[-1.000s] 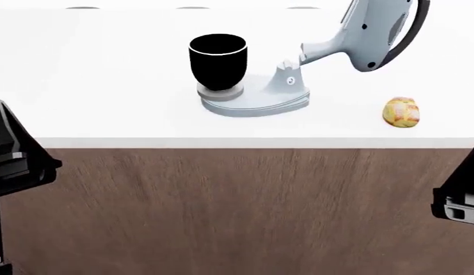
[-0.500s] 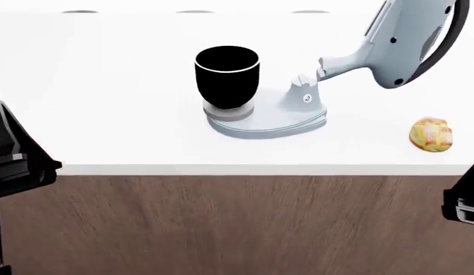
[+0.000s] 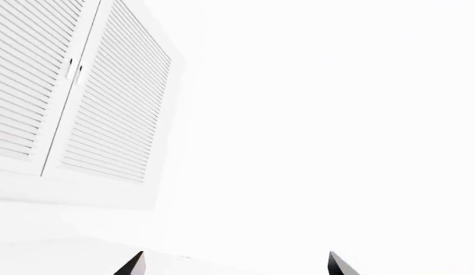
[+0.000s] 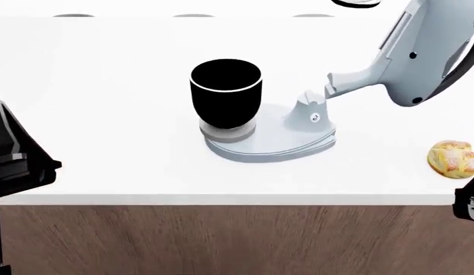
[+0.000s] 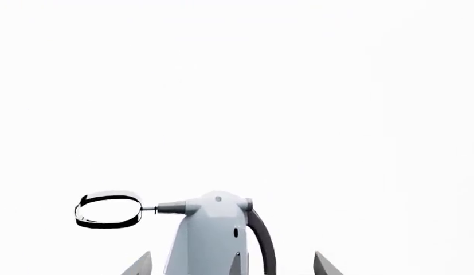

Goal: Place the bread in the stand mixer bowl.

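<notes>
Bread (image 4: 452, 158) sits on the white counter (image 4: 106, 143) at far right, just above the right gripper (image 4: 470, 206), not touching. Bowl (image 4: 225, 94) upright on the mixer base (image 4: 271, 140), well left of the bread. Right gripper's fingers apart, empty; left gripper (image 4: 15, 157) likewise.
</notes>
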Tool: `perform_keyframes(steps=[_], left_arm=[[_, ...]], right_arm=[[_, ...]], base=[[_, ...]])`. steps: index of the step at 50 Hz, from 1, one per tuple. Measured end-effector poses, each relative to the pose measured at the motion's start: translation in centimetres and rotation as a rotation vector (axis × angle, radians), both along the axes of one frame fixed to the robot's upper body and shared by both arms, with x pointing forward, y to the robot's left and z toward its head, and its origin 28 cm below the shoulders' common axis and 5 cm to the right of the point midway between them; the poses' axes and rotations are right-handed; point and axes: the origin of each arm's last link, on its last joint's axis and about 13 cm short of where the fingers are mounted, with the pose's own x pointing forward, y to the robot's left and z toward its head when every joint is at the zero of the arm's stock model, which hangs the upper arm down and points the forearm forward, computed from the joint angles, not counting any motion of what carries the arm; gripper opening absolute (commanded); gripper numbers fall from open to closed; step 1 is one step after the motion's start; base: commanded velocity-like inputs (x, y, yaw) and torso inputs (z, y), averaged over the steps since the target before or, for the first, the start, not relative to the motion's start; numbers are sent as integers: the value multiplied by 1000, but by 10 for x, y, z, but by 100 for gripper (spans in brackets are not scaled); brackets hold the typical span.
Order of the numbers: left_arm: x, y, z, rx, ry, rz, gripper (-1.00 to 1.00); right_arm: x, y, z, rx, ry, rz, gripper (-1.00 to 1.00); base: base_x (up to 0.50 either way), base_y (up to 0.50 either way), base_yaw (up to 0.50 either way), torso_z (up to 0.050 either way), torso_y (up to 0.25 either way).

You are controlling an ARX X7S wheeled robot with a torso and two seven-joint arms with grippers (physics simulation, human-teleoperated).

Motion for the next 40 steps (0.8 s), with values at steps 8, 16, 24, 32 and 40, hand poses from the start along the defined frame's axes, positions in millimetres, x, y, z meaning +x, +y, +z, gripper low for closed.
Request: perform_keyframes(steps=[8,16,24,32,40], left_arm=[[0,0,-1,1,0,1,100],[-1,0,0,2,-1,3,100],[-1,0,5,1,-3,3,100],[-1,0,8,2,-5,0,100],[0,-1,9,3,-4,-3,100]], right_arm=[[0,0,0,-1,2,-12,100],[0,-2,2,20,18,-21,100],[11,-12,11,59,105,-42,100],[30,-27,23,80,231,-48,100],[47,-41,28,115,362,-39,100]], base=[[0,0,0,0,0],[0,0,0,0,0],[0,0,0,0,0],[0,0,0,0,0],[0,0,0,0,0]])
